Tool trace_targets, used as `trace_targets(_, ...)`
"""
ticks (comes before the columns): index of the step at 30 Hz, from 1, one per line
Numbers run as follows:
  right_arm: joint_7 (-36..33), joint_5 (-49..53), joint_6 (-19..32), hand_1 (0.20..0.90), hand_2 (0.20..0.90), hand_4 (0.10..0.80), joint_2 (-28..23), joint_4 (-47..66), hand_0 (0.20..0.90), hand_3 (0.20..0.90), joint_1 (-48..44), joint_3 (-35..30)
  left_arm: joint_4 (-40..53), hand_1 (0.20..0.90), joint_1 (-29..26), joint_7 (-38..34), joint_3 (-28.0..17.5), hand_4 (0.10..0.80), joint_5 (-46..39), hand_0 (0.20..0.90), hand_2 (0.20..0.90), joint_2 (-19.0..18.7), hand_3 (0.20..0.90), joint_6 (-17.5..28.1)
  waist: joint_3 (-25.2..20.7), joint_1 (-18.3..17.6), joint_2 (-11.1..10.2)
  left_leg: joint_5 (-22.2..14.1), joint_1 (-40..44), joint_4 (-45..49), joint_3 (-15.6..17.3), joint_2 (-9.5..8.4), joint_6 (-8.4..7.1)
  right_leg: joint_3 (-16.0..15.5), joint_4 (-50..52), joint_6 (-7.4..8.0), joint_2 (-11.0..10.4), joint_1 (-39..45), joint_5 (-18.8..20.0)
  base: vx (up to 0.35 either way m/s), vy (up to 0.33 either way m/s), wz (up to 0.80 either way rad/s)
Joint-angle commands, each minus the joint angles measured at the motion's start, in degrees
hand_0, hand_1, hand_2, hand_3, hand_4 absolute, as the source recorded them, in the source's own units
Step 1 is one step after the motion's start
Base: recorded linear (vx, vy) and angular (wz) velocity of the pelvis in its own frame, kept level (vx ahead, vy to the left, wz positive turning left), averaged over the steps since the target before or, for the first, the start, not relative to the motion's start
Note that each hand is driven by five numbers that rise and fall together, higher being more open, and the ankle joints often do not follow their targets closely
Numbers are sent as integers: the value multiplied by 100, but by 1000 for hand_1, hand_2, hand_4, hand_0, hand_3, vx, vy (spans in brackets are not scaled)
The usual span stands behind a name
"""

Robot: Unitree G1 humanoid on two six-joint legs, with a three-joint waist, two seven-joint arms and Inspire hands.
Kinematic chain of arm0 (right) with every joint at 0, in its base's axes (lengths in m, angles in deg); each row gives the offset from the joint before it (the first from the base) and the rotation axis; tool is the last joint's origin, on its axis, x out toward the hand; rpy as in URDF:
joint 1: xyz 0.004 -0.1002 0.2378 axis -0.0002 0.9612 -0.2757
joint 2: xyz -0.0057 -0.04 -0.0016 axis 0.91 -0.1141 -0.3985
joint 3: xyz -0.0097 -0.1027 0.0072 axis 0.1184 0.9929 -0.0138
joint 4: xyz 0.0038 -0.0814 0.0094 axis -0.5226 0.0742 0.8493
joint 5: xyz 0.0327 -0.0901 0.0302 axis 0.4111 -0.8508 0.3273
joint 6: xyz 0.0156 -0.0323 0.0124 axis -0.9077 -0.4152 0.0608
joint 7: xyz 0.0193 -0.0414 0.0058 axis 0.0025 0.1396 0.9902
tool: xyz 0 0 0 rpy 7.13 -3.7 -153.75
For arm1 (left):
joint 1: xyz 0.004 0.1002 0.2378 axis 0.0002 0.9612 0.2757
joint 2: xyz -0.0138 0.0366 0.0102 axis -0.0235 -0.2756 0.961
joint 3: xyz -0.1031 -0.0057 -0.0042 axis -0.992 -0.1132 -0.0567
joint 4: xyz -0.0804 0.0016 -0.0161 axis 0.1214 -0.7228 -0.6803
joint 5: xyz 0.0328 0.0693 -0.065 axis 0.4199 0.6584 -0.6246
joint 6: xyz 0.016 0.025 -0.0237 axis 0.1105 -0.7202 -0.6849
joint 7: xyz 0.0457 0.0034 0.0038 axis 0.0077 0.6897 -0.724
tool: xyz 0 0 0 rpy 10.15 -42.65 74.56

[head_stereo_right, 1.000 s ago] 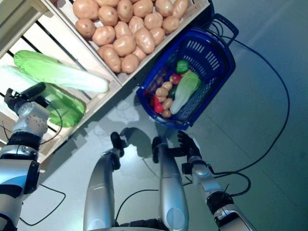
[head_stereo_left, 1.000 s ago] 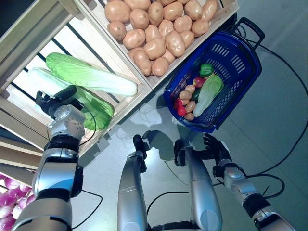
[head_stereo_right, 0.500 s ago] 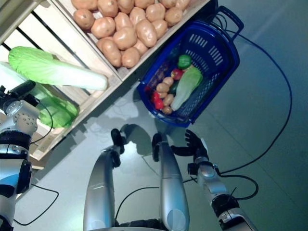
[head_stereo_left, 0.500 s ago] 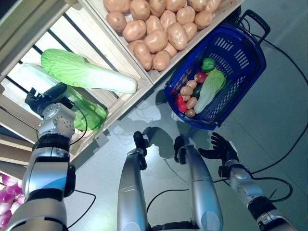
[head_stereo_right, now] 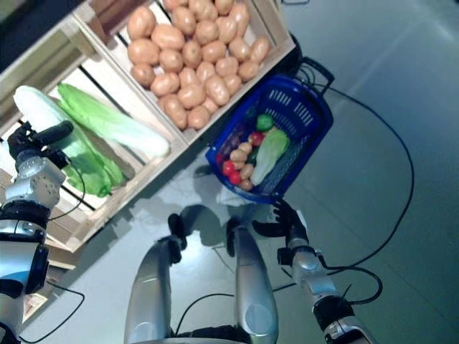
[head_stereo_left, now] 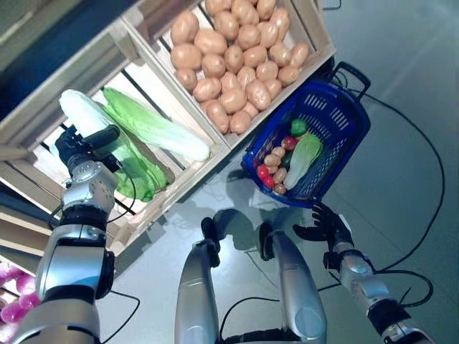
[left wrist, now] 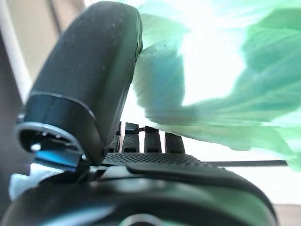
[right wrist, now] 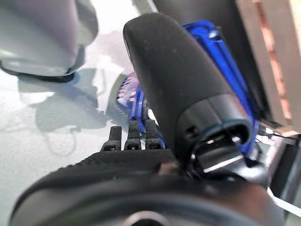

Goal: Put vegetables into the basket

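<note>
Two long green cabbages lie in a slatted wooden crate (head_stereo_left: 188,168): one long cabbage (head_stereo_left: 154,129) and a pale one (head_stereo_left: 80,113). My left hand (head_stereo_left: 90,142) is at their left end. In the left wrist view its fingers (left wrist: 146,141) are half closed, with a cabbage leaf (left wrist: 211,70) just past them. The blue basket (head_stereo_left: 346,118) stands on the floor holding a cabbage (head_stereo_left: 305,154), a green pepper (head_stereo_left: 299,127), tomatoes and small potatoes. My right hand (head_stereo_left: 326,228) hangs open below the basket, apart from it.
A second crate full of potatoes (head_stereo_left: 237,64) adjoins the cabbage crate, right above the basket. The basket's black handle (head_stereo_left: 353,70) points away from me. Purple onions (head_stereo_left: 11,312) show at the lower left. Grey floor (head_stereo_left: 409,143) spreads to the right of the basket.
The camera has moved, so the crates and basket sit differently in view. My left hand stays at the cabbages' left end. My right hand has risen slightly away from the basket.
</note>
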Motion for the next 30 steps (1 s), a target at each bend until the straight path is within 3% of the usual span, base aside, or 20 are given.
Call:
trace_targets(1, 250, -155, 720, 900, 900, 800, 127, 732, 900, 900, 266, -195, 830, 300, 304, 224, -280, 400, 629, 300, 300, -228, 300, 918, -349, 150, 206, -1216, 903, 230, 164, -484, 353, -107, -668, -121, -23, 688, 161, 50, -78, 1)
trace_targets(7, 454, -292, 674, 900, 900, 800, 371, 999, 900, 900, 540, -331, 1557, 300, 1523, 651, -460, 400, 1140, 300, 300, 249, 300, 1438, -891, 315, 342, -1126, 1801, -349, -30, -577, 319, -349, -1273, -160, -114, 1747, 139, 48, -95, 5)
trace_targets(12, 361, -687, 947, 900, 900, 800, 489, 1339, 900, 900, 785, -504, 2247, 300, 2366, 675, -593, 400, 2193, 300, 300, 465, 300, 1798, -1370, 414, 421, -1006, 2553, -964, -163, -625, 263, -478, -1952, -165, -56, 2623, 198, 77, -111, 14)
trace_targets(15, 645, -752, 1142, 900, 900, 800, 531, 1549, 900, 900, 809, -624, 2851, 300, 2743, 1127, -666, 400, 2141, 300, 300, 628, 300, 1963, -1630, 456, 471, -872, 2977, -1448, -231, -668, 221, -540, -2461, -163, 19, 3092, 297, 21, -88, 15)
trace_targets(20, 1661, -535, 943, 900, 900, 800, 397, 1693, 900, 900, 527, -611, 3422, 300, 2780, 2263, -505, 400, 1493, 300, 300, 791, 300, 1871, -1934, 529, 473, -612, 3420, -2117, -352, -687, 144, -578, -3154, -125, 120, 3570, 578, -8, -77, 16)
trace_targets(25, 2674, 267, 488, 900, 900, 800, -33, 1702, 900, 900, 39, -796, 3522, 300, 2423, 3253, -381, 400, 625, 300, 300, 794, 300, 1834, -2193, 608, 419, -347, 3707, -2794, -409, -646, 52, -668, -3841, -48, 223, 3890, 902, -15, -74, 6)
trace_targets(30, 3970, 1717, -984, 900, 900, 800, -301, 1596, 900, 900, -423, -1020, 3346, 300, 1910, 3869, -206, 400, 165, 300, 300, 626, 300, 1783, -2410, 618, 354, -182, 3897, -3288, -333, -607, 7, -735, -4402, 0, 329, 4094, 1142, -23, -62, 5)
